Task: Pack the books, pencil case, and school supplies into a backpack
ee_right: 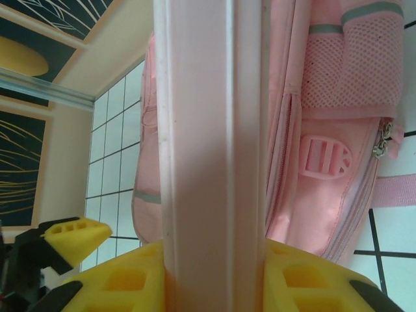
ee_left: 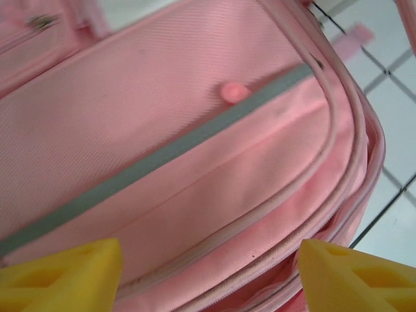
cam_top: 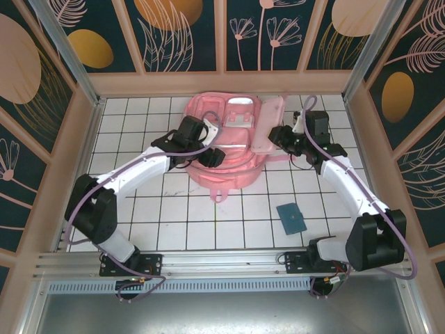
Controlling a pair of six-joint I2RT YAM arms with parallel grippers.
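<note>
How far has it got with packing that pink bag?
Done: hard to say; whether the books are inside the backpack cannot be seen. In hand: the right gripper is clamped on a pale pink pencil case, while the left gripper hovers open over the bag's front, empty. Left: a flat teal item lies on the tiles, not yet packed.

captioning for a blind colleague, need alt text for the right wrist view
The right gripper clamps a pale pink pencil case running up the frame's middle, a yellow finger on each side. Behind it lies the pink backpack with a mesh pocket and zip, on white tiles.
</note>
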